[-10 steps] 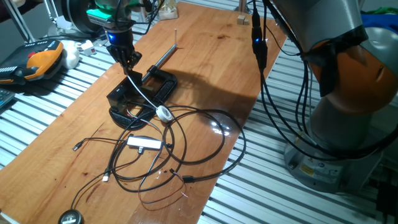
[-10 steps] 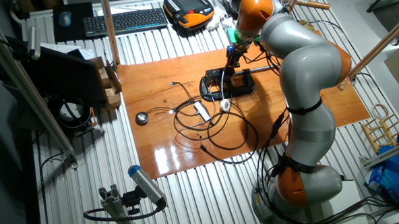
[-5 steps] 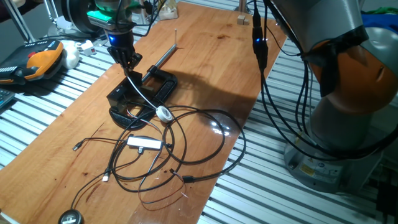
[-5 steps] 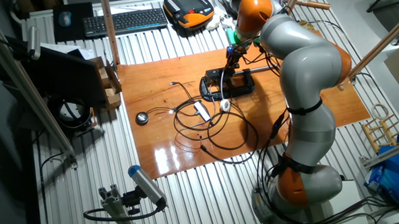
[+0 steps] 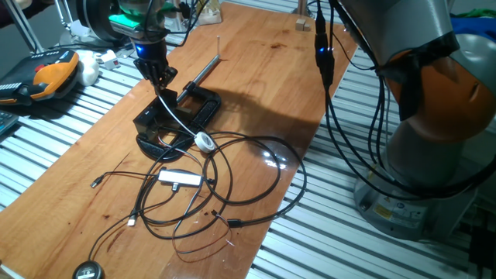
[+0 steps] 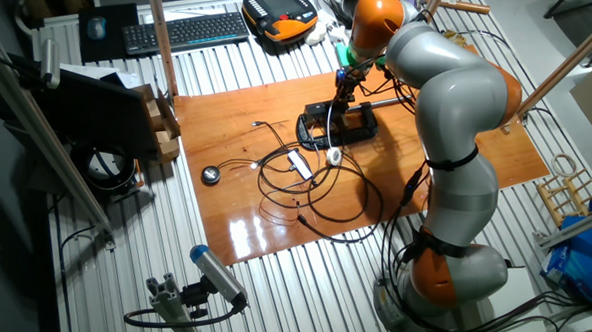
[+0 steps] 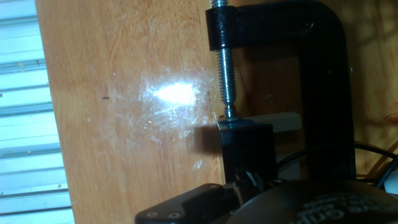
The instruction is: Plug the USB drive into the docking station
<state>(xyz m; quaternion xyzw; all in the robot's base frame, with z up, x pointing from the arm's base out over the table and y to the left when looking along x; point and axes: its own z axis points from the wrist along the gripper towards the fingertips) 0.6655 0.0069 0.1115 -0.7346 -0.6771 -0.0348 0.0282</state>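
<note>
- Gripper [image 5: 161, 77] hangs just above the docking station [image 5: 159, 120], fingers pointing down at its top; they hold the USB drive.
- Docking station gripped in black clamp [image 7: 323, 87] lying on table, probably to resist insertion force.

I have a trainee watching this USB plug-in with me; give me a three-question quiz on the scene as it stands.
1. True or false: the two-finger gripper hangs above the black boxy docking station.
2. What lies immediately beside the dock on the wooden table? A) black C-shaped clamp with a long metal rod B) a keyboard C) a red mug
3. Fill in: the small flat silver adapter lies among loose black ____.

Key: 1 true; 2 A; 3 cables.
</note>
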